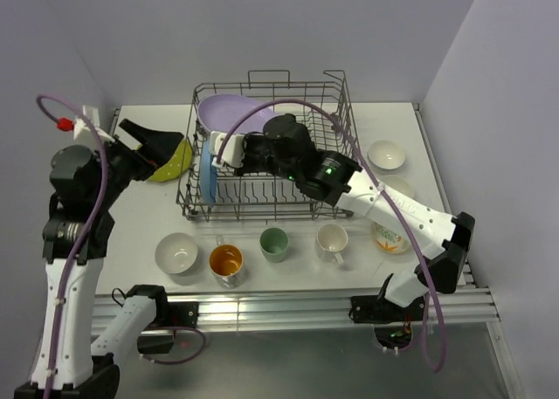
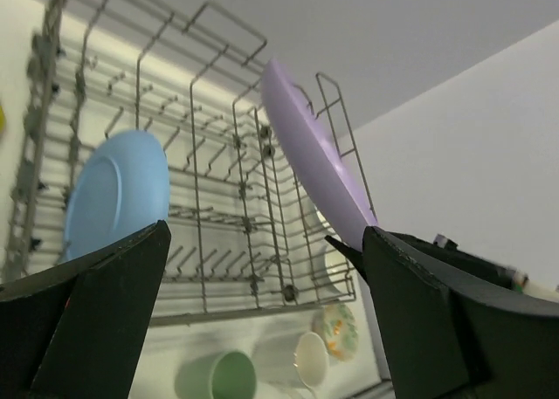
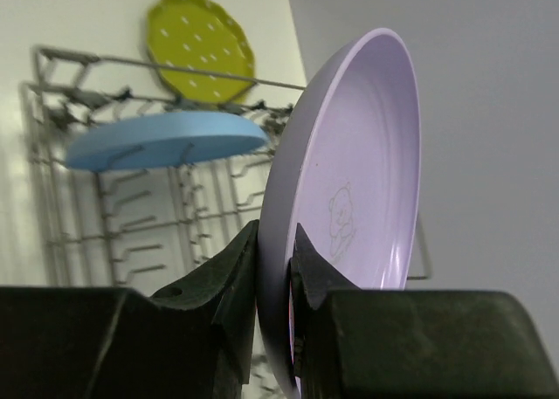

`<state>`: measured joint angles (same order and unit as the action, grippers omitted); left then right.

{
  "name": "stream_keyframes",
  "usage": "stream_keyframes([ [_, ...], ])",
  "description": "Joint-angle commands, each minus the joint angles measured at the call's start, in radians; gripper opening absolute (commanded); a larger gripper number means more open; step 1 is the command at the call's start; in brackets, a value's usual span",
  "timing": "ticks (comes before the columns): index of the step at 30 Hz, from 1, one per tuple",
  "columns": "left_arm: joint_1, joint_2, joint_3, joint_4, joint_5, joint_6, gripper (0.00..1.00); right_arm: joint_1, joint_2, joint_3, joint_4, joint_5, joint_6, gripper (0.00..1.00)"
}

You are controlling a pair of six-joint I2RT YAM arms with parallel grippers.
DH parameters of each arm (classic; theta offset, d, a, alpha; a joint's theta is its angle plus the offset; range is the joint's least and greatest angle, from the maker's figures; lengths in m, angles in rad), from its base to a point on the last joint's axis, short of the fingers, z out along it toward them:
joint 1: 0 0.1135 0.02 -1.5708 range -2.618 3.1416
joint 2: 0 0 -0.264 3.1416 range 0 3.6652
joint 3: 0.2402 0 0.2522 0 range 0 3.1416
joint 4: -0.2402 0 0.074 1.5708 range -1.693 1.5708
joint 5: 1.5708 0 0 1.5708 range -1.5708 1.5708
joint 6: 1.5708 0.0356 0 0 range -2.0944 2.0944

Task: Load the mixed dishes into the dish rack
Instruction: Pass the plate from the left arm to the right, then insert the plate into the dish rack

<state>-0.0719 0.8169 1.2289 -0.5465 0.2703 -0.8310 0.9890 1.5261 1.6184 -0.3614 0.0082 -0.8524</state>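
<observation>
Right wrist: right gripper (image 3: 275, 246) clamps the rim of the round lavender plate (image 3: 367, 154) over the grey wire dish rack (image 1: 262, 210). Seating it?
— Keep it upright, lower between tines (image 1: 262, 189); left gripper (image 2: 262, 233) stands open-jawed, empty.

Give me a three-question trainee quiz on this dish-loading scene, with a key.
1. True or false: the blue plate stands on edge inside the dish rack.
2. Which plate do the fingers of the right gripper pinch? A. blue B. lavender C. yellow-green
3. How many cups or mugs stand on the table in front of the rack?
Key: 1 true. 2 B, the lavender plate. 3 three: orange-inside cup, pale green cup, white mug.
</observation>
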Motion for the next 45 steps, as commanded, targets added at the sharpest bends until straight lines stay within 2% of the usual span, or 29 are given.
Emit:
stream_keyframes([
  [1, -0.003, -0.062, 0.015, 0.072, -0.071, 0.13, 0.99, -0.041, -0.049, 0.043, 0.004, -0.14, 0.253, 0.0],
  [8, -0.003, -0.192, -0.094, 0.06, -0.172, 0.271, 0.99, -0.15, -0.073, 0.032, 0.076, -0.224, 0.637, 0.0],
  [14, -0.003, -0.297, -0.172, 0.08, -0.246, 0.319, 0.99, -0.233, -0.095, 0.029, 0.142, -0.226, 0.984, 0.0],
  [19, -0.003, -0.354, -0.236, 0.095, -0.266, 0.323, 0.99, -0.263, -0.087, 0.034, 0.153, -0.168, 1.193, 0.0],
  [24, -0.003, -0.393, -0.298, 0.077, -0.264, 0.325, 0.99, -0.277, -0.073, 0.035, 0.127, -0.012, 1.368, 0.0],
  [27, -0.003, -0.416, -0.333, 0.08, -0.266, 0.32, 0.99, -0.311, -0.07, 0.017, 0.118, -0.011, 1.515, 0.0],
  [34, -0.003, -0.441, -0.368, 0.068, -0.29, 0.309, 0.99, -0.366, -0.04, -0.045, 0.173, -0.201, 1.688, 0.0],
  [45, -0.003, -0.519, -0.387, 0.003, -0.339, 0.322, 0.99, -0.365, 0.055, -0.069, 0.236, -0.304, 1.82, 0.0],
])
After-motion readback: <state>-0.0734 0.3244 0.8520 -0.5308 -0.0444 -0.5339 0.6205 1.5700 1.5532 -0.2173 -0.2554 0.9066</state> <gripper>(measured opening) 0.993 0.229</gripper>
